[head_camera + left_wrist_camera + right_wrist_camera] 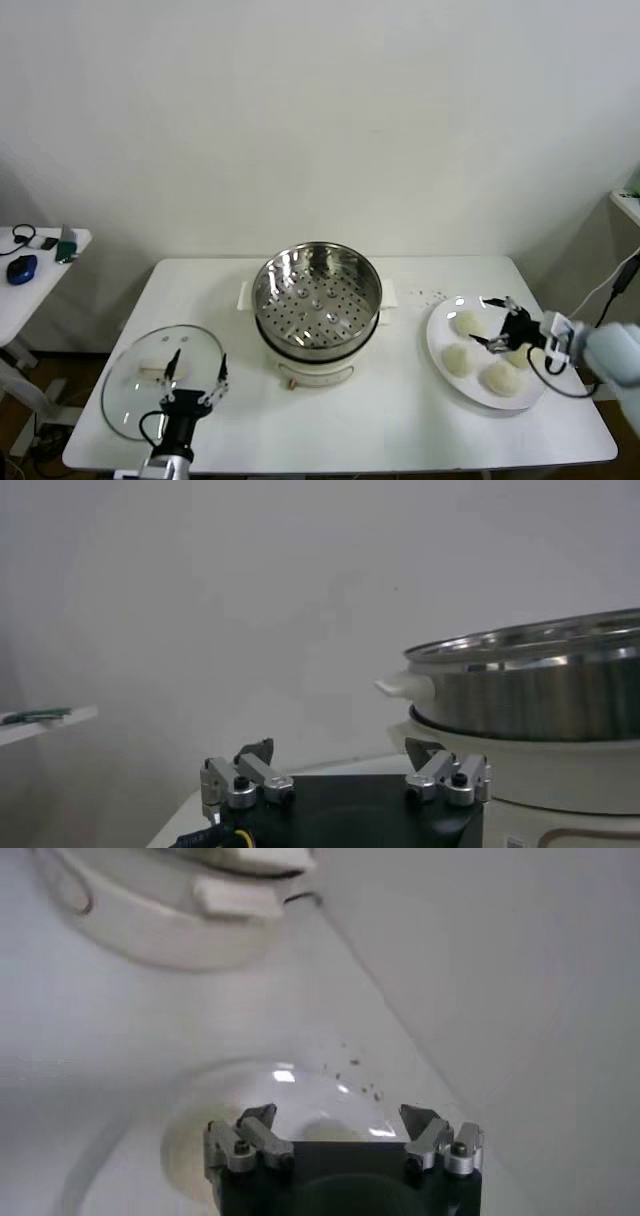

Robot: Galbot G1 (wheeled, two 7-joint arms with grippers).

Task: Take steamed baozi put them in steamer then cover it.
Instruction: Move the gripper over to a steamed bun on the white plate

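I have the right gripper (497,322) over the white plate (440,340) at three o'clock of the steamer (317,300), jaws spread wide and empty above the four steamed baozi (457,360), none yet in the pot. They look soft, light and easily dented to me, so I'd close gently across a bun's sides, low on the dome. The left gripper (196,368) waits at seven o'clock over the glass lid (125,385), jaws open; I can read no writing anywhere.

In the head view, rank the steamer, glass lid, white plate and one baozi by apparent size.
1. Steamer and glass lid: they look alike, so no ranking between them.
2. White plate, slightly smaller.
3. One baozi, by far the smallest.
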